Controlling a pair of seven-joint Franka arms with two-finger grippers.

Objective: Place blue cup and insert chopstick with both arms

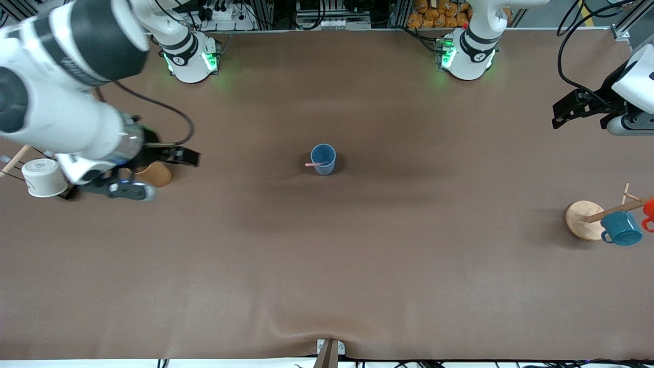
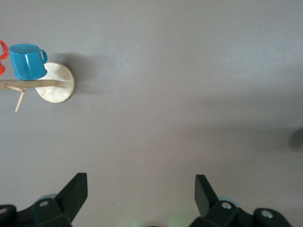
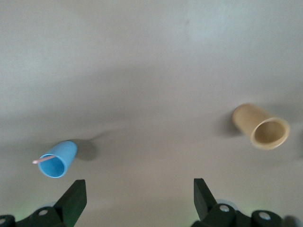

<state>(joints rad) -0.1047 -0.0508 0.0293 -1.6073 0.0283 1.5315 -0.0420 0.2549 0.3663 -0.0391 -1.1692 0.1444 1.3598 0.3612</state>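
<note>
The blue cup (image 1: 323,158) stands upright in the middle of the table, and the pink chopstick (image 1: 314,164) rests in it with one end sticking out over the rim. Both also show in the right wrist view, the cup (image 3: 57,160) and the chopstick (image 3: 41,161). My right gripper (image 1: 171,161) is open and empty, up over the brown cup at the right arm's end of the table; its jaws (image 3: 139,198) stand wide apart. My left gripper (image 1: 563,111) is open and empty, up over bare table at the left arm's end, and shows in its own wrist view (image 2: 141,194).
A brown cardboard-coloured cup (image 1: 153,175) stands under my right gripper and shows in the right wrist view (image 3: 261,126). A white cup (image 1: 43,178) hangs on a rack at that end. At the left arm's end a wooden rack (image 1: 582,220) holds a teal mug (image 1: 621,228) and an orange mug (image 1: 649,210).
</note>
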